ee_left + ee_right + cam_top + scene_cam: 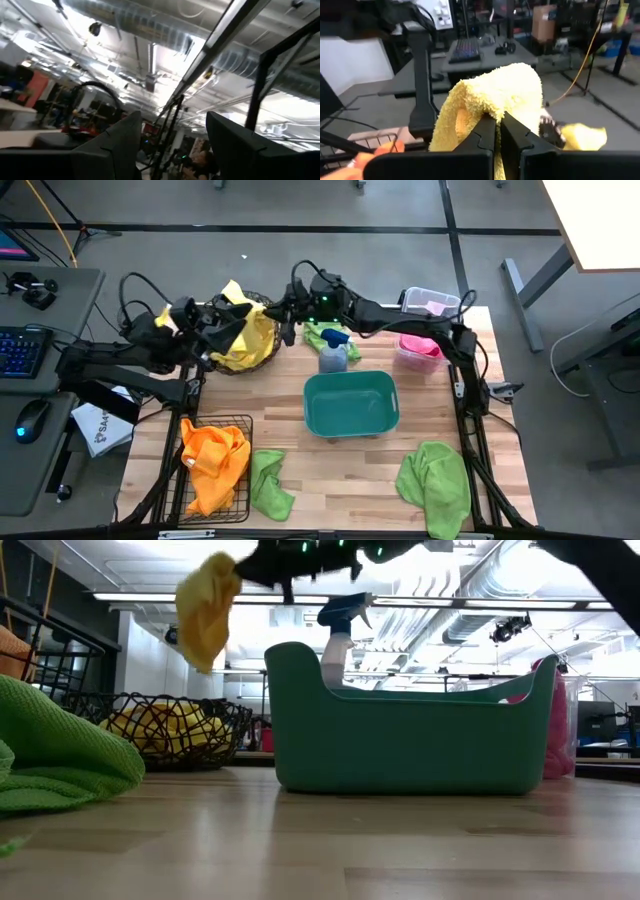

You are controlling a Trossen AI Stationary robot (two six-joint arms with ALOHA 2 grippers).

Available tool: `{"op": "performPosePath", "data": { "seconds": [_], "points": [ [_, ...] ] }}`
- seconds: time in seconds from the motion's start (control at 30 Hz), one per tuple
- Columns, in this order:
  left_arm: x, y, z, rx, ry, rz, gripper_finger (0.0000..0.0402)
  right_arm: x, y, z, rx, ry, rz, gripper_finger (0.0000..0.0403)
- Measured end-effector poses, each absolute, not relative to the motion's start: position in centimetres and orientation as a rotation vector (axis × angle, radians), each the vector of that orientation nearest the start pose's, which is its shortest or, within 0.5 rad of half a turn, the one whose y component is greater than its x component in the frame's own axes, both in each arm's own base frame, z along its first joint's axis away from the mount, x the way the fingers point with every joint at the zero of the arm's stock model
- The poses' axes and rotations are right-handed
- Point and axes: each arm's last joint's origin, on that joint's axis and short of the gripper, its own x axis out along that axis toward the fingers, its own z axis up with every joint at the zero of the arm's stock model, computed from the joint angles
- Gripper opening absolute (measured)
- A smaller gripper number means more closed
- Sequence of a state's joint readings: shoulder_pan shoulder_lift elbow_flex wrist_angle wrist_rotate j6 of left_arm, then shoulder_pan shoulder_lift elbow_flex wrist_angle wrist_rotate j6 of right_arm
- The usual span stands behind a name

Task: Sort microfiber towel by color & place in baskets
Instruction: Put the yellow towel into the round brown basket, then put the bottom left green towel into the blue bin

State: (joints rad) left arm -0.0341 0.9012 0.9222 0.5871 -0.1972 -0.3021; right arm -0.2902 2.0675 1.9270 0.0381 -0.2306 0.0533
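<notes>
Right gripper jaws clamped on yellow towel, above round wire basket | left gripper jaws apart, empty, raised

white bag, partial "SAA" lettering

Right tool: pinched closed (yellow cloth between fingers), arm stretched leftward. Left tool: fingers parted, tilted upward.

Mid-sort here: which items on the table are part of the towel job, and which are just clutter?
Job:
yellow towel held by right gripper
orange towel
green towels
pink towel
round wire basket
black wire basket
teal tub
clear bin

Clutter:
spray bottle
</notes>
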Motion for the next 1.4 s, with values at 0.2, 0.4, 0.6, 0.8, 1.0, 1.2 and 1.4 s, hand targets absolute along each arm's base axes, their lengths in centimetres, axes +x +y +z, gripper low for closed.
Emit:
{"op": "performPosePath", "data": {
  "seconds": [0.2,0.4,0.6,0.8,1.0,1.2,1.4],
  "points": [
    [19.6,0.1,42.4,-0.385,-0.625,0.119,0.0211,48.7,-15.8,30.8,0.098,0.178,-0.069,0.0000],
    [19.8,0.2,42.5,-0.390,-0.664,0.139,0.0211,49.9,-16.2,27.8,0.118,0.227,-0.064,0.0000],
    [19.8,0.2,42.5,-0.397,-0.665,0.140,0.0211,50.4,-16.6,26.1,0.242,0.256,-0.076,0.0006],
    [19.8,0.2,42.5,-0.398,-0.665,0.144,0.0211,50.6,-16.8,26.7,0.265,0.250,-0.060,0.0090],
    [19.8,0.2,42.5,-0.398,-0.665,0.145,0.0211,50.8,-16.7,29.9,0.227,0.207,-0.043,0.0212],
    [19.8,0.2,42.5,-0.393,-0.664,0.146,0.0211,50.4,-17.0,33.6,0.101,0.159,-0.037,0.0278],
    [19.9,0.1,42.3,-0.385,-0.637,0.139,0.0211,48.3,-19.0,36.5,0.005,0.245,-0.070,0.0279]
  ]
}}
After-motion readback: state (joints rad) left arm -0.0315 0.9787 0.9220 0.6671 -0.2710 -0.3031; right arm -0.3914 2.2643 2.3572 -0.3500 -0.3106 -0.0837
